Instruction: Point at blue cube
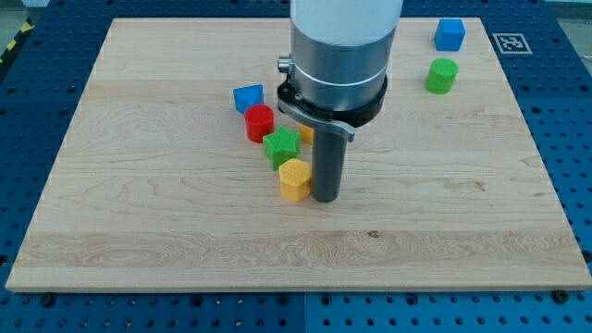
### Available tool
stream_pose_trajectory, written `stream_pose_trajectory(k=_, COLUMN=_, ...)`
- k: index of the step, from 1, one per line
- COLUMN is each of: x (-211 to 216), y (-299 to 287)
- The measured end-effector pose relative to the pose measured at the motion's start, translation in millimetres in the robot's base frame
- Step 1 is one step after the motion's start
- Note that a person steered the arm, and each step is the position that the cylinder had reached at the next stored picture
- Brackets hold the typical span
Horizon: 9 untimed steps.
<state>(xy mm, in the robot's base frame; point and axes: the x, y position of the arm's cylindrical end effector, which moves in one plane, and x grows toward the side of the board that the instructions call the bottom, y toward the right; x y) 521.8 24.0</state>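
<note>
Wooden board (pixel 139 203): lay on a blue perforated bench (pixel 37 102) and filled most of the view.

Blue block (pixel 248 97), shape unclear, possibly a wedge: stood left of the board's centre, toward the top edge, leftmost of a cluster.

Red cylinder (pixel 260 122): sat just below the blue block and appeared to touch it.

Green star-shaped block (pixel 280 146): sat just below and right of the red cylinder, close against it.

Yellow block (pixel 295 178), roughly hexagonal: sat just below the green star, nearest the bottom edge of the cluster.

Second yellow piece (pixel 304 134): only a sliver showed, right of the green star and behind the rod.

My tip (pixel 326 198): rested on the board near its centre, just beside the yellow hexagonal block on its right; whether they touched could not be told. The arm carried no pincer, only the rod.

Green cylinder (pixel 442 76): stood near the top right corner, well apart from the cluster.

Blue cube (pixel 450 34): stood at the top right corner, close to the top edge, just above the green cylinder and well apart from my tip.

White marker tag (pixel 510 43): lay on the bench just beyond the top right corner.
</note>
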Motion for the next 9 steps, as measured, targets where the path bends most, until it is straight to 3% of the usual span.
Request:
stream_pose_trajectory(k=3, x=0.0, y=5.5)
stream_pose_trajectory(k=5, x=-22.5, y=143.6)
stream_pose_trajectory(k=7, x=-104.8, y=221.4)
stream_pose_trajectory(k=9, x=-187.5, y=245.7)
